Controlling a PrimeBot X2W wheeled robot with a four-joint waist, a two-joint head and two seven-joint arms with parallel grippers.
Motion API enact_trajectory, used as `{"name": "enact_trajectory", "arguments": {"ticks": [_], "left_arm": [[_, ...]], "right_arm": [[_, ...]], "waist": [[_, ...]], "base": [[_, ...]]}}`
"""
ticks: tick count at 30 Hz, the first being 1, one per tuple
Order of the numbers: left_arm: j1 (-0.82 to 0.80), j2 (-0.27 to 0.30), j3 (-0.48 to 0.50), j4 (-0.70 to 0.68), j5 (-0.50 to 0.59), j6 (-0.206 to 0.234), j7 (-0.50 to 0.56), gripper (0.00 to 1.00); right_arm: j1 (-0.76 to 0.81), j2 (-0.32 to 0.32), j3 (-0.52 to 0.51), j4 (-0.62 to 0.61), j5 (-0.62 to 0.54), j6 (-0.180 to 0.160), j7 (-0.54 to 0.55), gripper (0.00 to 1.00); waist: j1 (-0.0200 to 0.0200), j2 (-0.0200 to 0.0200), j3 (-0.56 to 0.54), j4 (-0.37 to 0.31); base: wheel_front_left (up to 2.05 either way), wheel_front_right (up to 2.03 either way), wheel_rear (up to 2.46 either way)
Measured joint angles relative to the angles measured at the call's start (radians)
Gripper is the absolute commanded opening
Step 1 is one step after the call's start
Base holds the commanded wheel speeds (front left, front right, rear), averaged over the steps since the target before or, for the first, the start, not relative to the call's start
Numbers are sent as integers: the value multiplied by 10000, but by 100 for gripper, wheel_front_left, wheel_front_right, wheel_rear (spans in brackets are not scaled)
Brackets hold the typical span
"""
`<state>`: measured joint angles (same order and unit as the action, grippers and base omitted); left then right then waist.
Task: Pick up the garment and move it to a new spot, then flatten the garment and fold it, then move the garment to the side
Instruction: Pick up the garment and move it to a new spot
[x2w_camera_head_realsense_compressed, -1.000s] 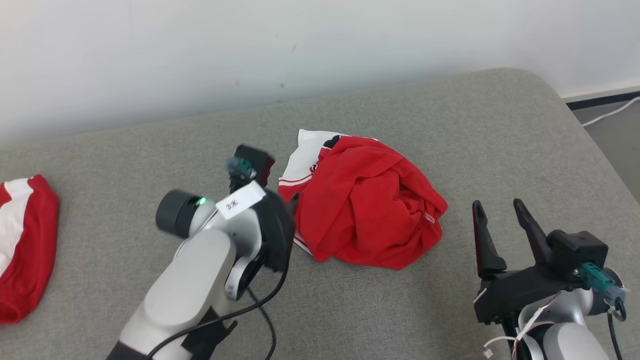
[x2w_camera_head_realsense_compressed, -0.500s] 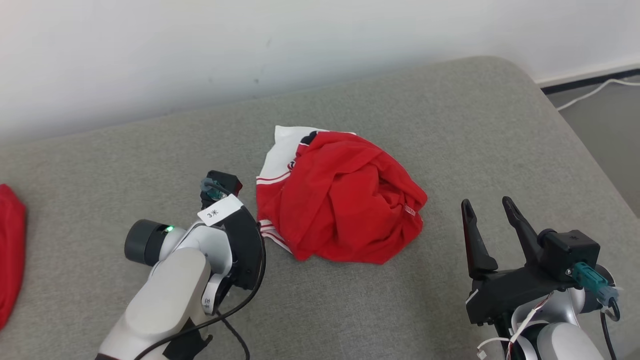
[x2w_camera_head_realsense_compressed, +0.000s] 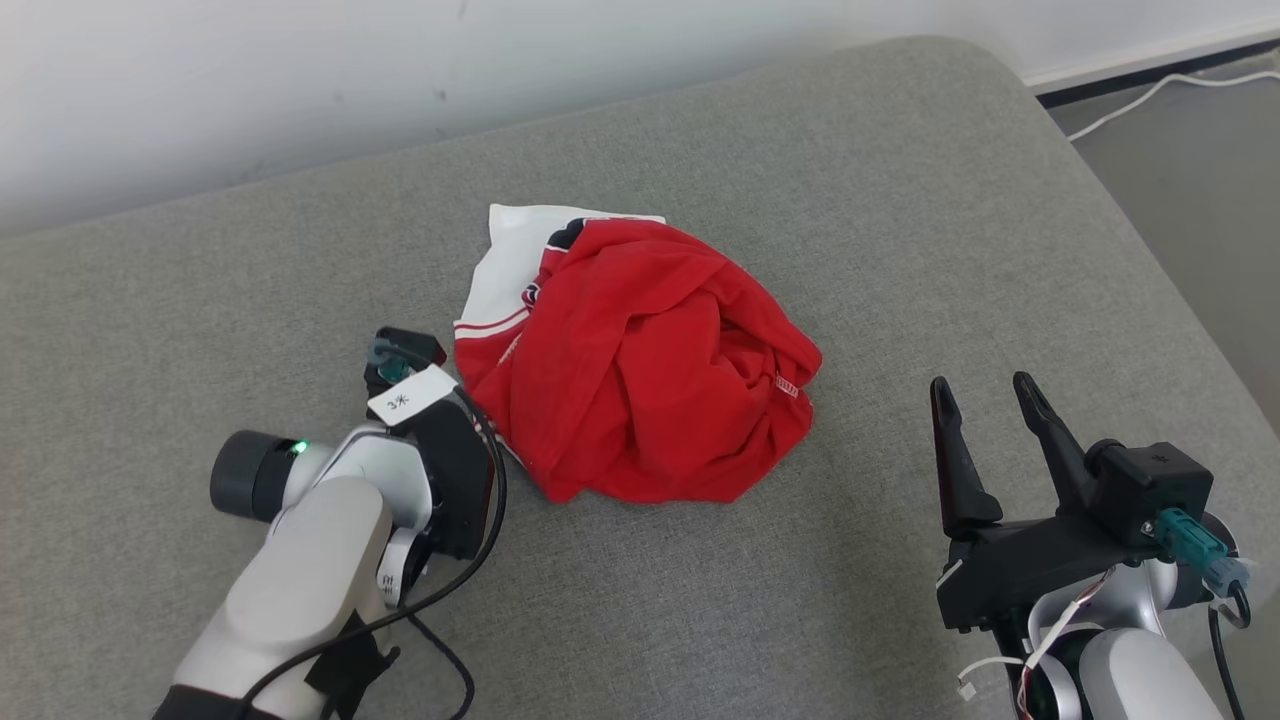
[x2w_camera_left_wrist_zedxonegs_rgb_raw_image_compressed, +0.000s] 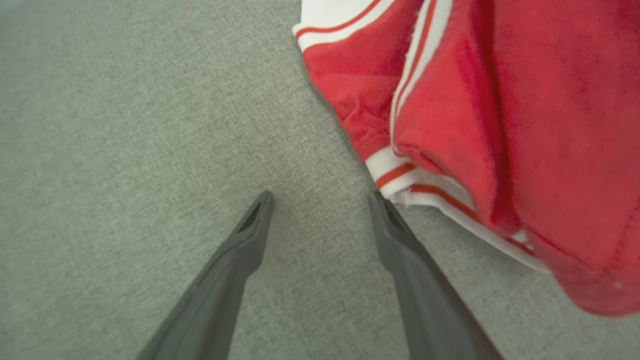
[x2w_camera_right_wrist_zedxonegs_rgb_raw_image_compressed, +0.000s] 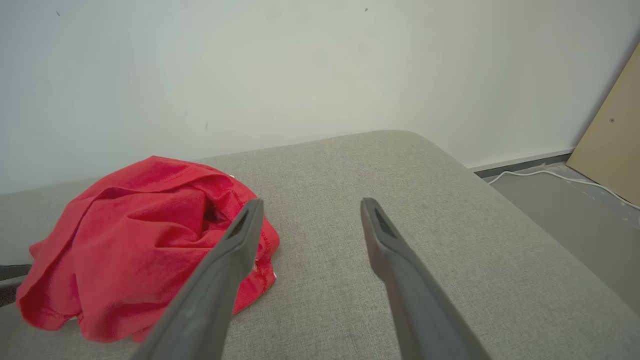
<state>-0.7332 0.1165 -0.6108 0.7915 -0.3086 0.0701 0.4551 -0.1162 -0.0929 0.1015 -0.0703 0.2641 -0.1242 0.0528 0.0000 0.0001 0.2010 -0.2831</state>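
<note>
Left end effector (x2w_camera_left_wrist_zedxonegs_rgb_raw_image_compressed: 321, 200): released; judged best to slide frame-right and pinch the garment (x2w_camera_left_wrist_zedxonegs_rgb_raw_image_compressed: 450, 125) at its striped hem.
Right end effector (x2w_camera_head_realsense_compressed: 980, 390): released, well apart.

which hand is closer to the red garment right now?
Left. The left hand is open at the striped edge of the garment, nearly touching it. The right hand is open off to its right, with bare cushion between.

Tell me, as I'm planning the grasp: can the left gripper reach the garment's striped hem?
Probably yes: the open left gripper hangs beside the striped hem of the garment, over bare cushion, nothing in the way.
</note>
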Motion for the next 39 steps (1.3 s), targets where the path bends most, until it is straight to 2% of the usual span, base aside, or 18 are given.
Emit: {"name": "enact_trajectory", "arguments": {"ticks": [11, 24, 31, 39], "left_arm": [[-366, -290, -19, 370, -104, -261, -73, 100], [-697, -552, 407, 474, -550, -205, -345, 100], [-407, -692, 382, 731, -903, -242, -341, 100], [-362, -725, 514, 982, -1070, -73, -479, 100]], "right_arm": [[-1, 44, -232, 192, 44, 0, -94, 100], [-67, 71, 90, 383, 42, 12, -96, 100], [-168, 86, 205, 397, 42, 27, -86, 100], [-176, 105, 226, 418, 42, 98, -79, 100]], "waist": [[0, 1, 124, 50], [0, 0, -228, 442], [0, 0, -204, 254], [0, 0, -78, -130]], "base": [[0, 0, 0], [0, 0, 0], [0, 0, 0], [0, 0, 0]]}}
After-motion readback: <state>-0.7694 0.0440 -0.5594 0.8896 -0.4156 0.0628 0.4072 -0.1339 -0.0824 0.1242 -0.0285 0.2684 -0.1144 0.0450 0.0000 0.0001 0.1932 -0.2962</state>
